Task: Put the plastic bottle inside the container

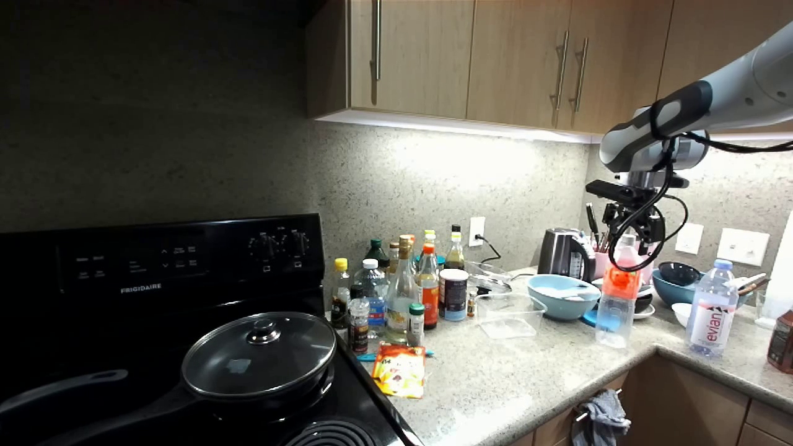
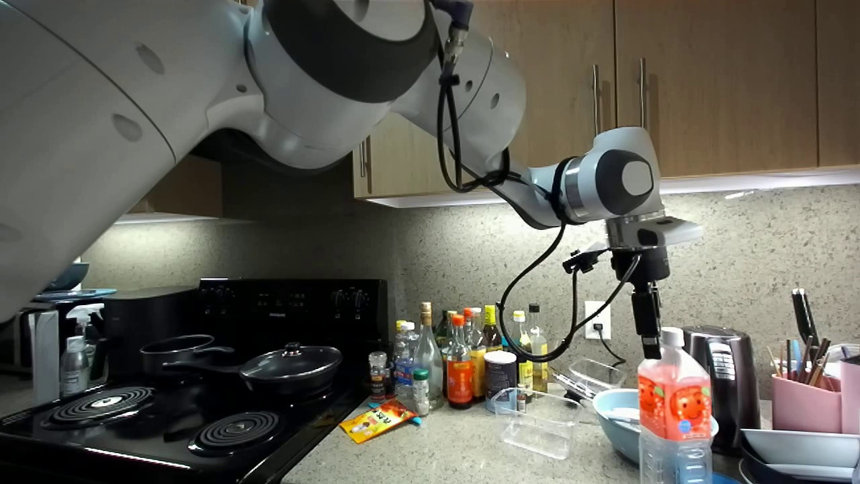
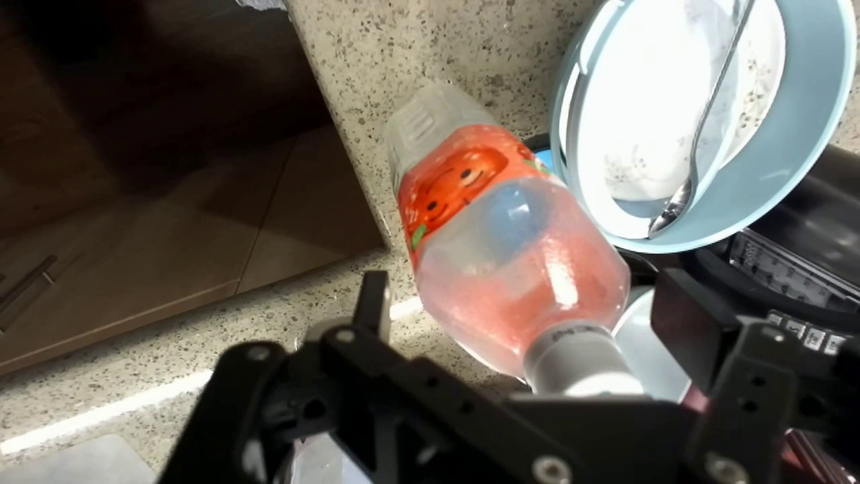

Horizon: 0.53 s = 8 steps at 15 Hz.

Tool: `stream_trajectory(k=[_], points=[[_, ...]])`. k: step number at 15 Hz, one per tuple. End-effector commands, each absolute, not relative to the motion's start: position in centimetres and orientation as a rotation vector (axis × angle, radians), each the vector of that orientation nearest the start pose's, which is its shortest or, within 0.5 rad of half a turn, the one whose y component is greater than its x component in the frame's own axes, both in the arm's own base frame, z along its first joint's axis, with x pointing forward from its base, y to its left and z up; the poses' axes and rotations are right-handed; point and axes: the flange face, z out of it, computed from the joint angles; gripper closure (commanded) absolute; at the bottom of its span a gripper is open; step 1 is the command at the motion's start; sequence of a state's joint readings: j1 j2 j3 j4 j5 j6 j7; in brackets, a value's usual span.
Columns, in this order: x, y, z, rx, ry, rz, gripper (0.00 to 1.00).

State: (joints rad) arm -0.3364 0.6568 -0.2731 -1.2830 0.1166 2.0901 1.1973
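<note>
The plastic bottle [image 1: 618, 303] is tall and see-through, with a pinkish upper part, a red-orange label and a white cap. It stands upright on the counter in both exterior views [image 2: 674, 410] and fills the middle of the wrist view [image 3: 497, 228]. My gripper [image 3: 534, 309] is open, with its fingers far apart near the top of the bottle's cap; gaps show on both sides. In an exterior view the gripper [image 2: 650, 346] points down at cap height. A clear, open plastic container [image 1: 509, 313] sits on the counter; it also shows here [image 2: 537, 437].
A light blue bowl [image 1: 564, 300] with plates and a spoon stands beside the bottle, a kettle [image 1: 562, 254] behind it. An Evian bottle [image 1: 712, 313] stands near the counter's corner. Several sauce bottles [image 2: 460, 366] stand by the backsplash, near the stove [image 2: 201, 417].
</note>
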Motion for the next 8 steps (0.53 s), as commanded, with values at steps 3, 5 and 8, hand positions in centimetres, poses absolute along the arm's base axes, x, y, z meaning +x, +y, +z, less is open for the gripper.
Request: stream_trajectory(k=[3,5,8], points=[[64.31,-38.73,39.53,-1.940,2.431,-0.290,0.00],[64.23,-39.02,39.38,-1.929,2.440,-0.284,0.00],[64.10,-39.30,39.26,-1.923,2.448,-0.280,0.00]])
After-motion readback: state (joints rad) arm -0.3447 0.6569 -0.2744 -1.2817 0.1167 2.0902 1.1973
